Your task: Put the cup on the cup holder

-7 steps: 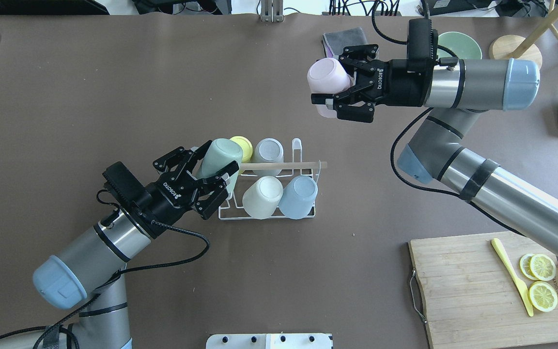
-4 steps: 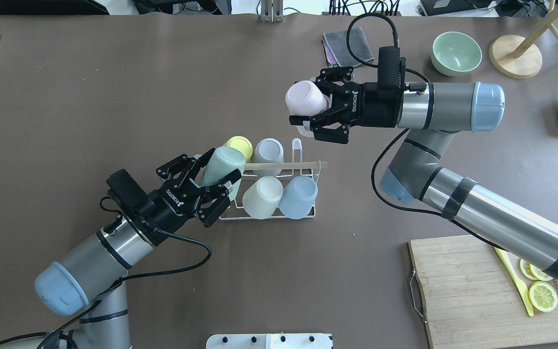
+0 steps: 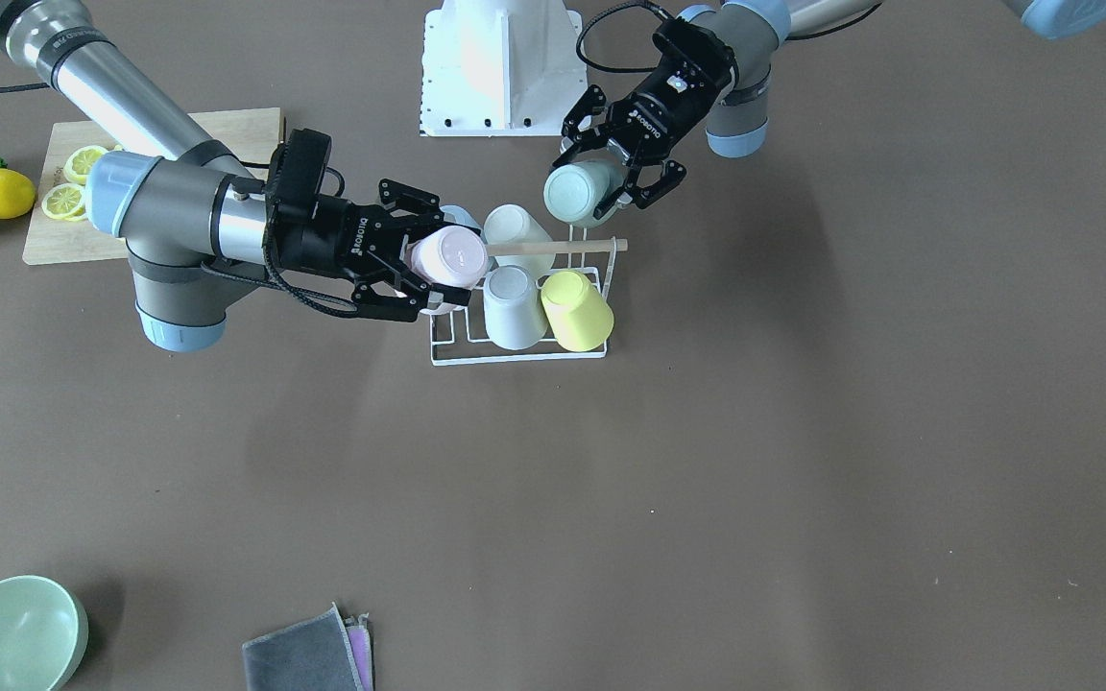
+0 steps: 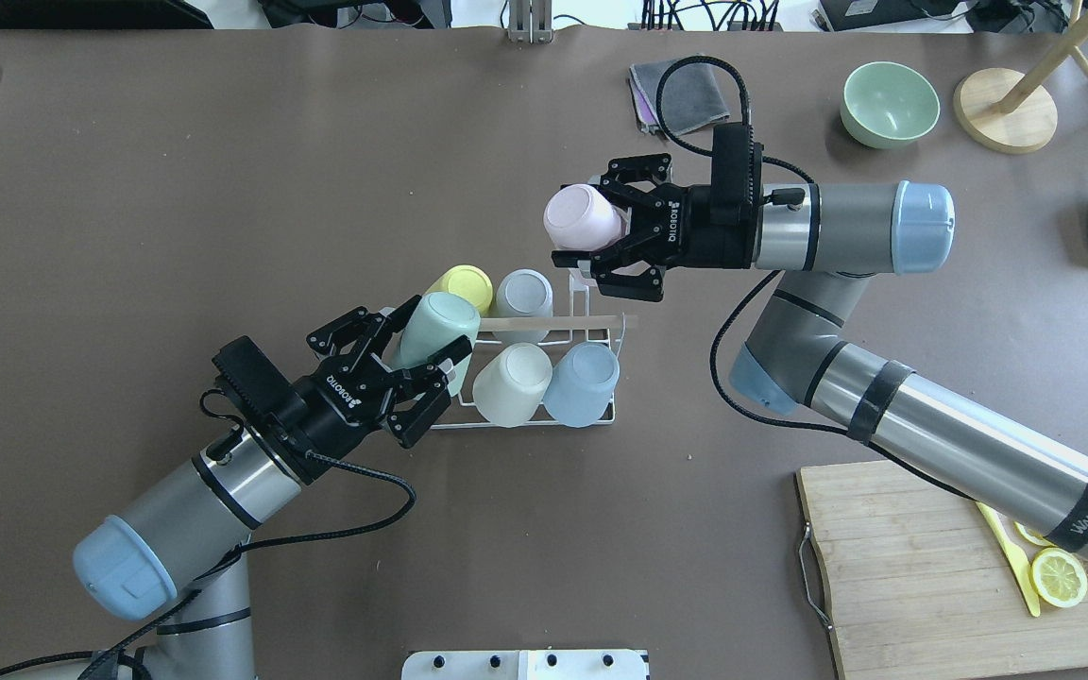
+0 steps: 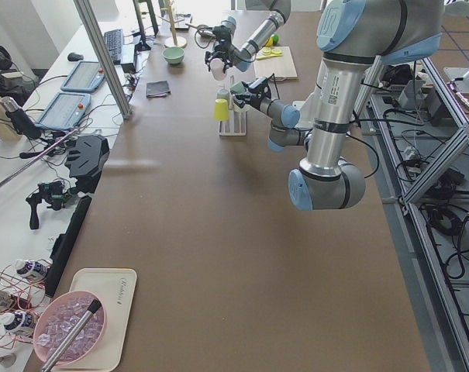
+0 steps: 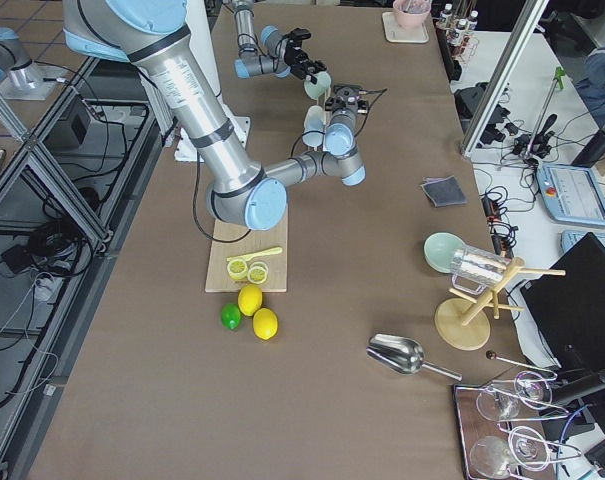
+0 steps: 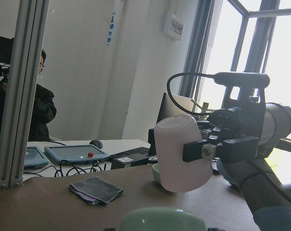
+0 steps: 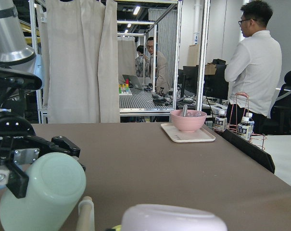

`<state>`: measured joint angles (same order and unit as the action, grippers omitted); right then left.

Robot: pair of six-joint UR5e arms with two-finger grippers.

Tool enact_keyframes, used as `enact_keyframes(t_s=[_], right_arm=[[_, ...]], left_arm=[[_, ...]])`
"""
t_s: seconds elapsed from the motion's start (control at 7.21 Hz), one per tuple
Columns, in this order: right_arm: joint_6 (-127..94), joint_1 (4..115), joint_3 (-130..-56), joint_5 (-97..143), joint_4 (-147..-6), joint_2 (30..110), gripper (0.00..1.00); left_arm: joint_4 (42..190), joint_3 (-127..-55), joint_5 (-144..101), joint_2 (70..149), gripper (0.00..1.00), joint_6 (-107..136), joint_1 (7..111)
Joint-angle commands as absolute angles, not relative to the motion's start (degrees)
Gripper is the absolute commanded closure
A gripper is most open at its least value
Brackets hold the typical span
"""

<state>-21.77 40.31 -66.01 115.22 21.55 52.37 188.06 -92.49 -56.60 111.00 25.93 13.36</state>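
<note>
Brown surface (image 4: 223, 189), white wire cup holder with wooden rod handle (image 4: 591, 322) at centre, four upturned cups (image 4: 511, 382) on it. Left tool (image 4: 431, 332) clamped on pale green plastic cup (image 4: 440, 326), tilted at holder's near-left corner; seated or not, can't tell. Right tool (image 4: 591, 222) grips pink plastic cup (image 4: 574, 212) bottom-up, raised near bare white wire prong (image 4: 579, 283).
</note>
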Motion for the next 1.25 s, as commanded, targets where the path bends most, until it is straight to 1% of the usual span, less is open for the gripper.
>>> enact_keyframes(t_s=[0.0,0.55,0.69,0.83,1.11], right_arm=[[-20.4,39.9,-63.8,115.2,21.4,51.1,1.0],[-18.6,38.9,-62.8,115.4,21.5,51.2,1.0],[-18.6,38.7,-62.8,115.5,21.6,51.3,1.0],[-18.6,38.4,-62.8,115.4,21.7,51.8,1.0],[-18.6,38.4,-62.8,115.5,21.8,52.1,1.0]], left_arm=[[188.1,-91.8,-56.3,111.0,1.0,25.9,13.1],[188.1,-91.5,-56.3,111.0,1.0,25.9,13.1],[188.1,-91.4,-56.3,111.0,0.45,25.9,13.1],[188.2,-91.4,-56.3,110.9,0.03,25.8,13.1],[188.2,-91.4,-56.2,110.8,0.03,25.9,13.1]])
